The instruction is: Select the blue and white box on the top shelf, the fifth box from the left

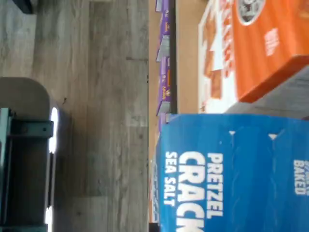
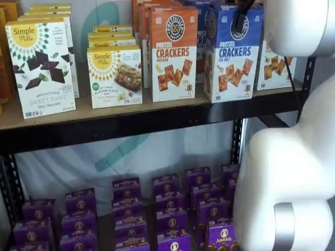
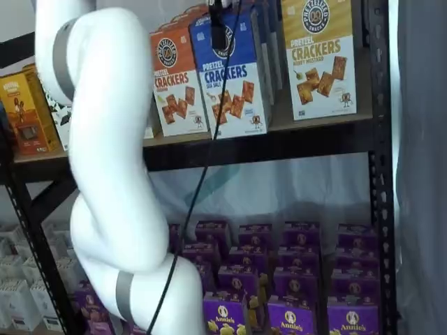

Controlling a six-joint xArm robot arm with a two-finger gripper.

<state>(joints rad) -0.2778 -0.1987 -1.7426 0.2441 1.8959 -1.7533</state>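
The blue and white box (image 2: 230, 57) stands on the top shelf (image 2: 131, 117), right of an orange-and-white Pretzel Crackers carton (image 2: 174, 52). It also shows in a shelf view (image 3: 234, 80) and fills the lower right of the wrist view (image 1: 231, 174), where its face reaches further out than the orange carton (image 1: 260, 48). My gripper (image 2: 240, 23) comes down from above onto the box's top. One black finger (image 3: 218, 31) lies across the round logo on the front face, and the other finger is hidden behind the box. The fingers look closed on the box's top.
A yellow-and-white Pretzel Crackers carton (image 3: 320, 56) stands right of the blue box. Simple Mills boxes (image 2: 42, 65) stand at the shelf's left. Small purple boxes (image 2: 172, 209) fill the lower level. My white arm (image 2: 293, 157) and a black cable (image 3: 202, 181) hang in front of the shelves.
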